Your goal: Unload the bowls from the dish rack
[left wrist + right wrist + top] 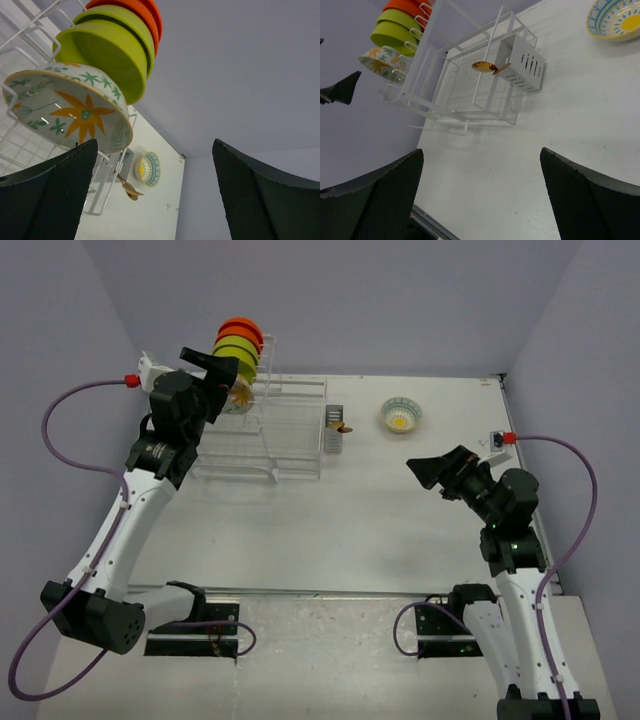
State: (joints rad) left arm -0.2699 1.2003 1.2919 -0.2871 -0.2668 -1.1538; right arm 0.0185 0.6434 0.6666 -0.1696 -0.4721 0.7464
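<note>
The cream flower-patterned round bowl [70,107] stands on edge, lowest in the tower of the white wire dish rack [290,430], just beside the left gripper [155,147], its fingers spread and empty. The right gripper [428,470], also spread, hangs well apart.

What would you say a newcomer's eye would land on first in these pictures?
Most likely the bright row of orange-red and lime-green bowls perched high in the dish rack at the far left, with a cream flower-patterned bowl at its near end. The open left gripper hovers right by that bowl, while another patterned bowl sits alone on the table right of the rack.
</note>
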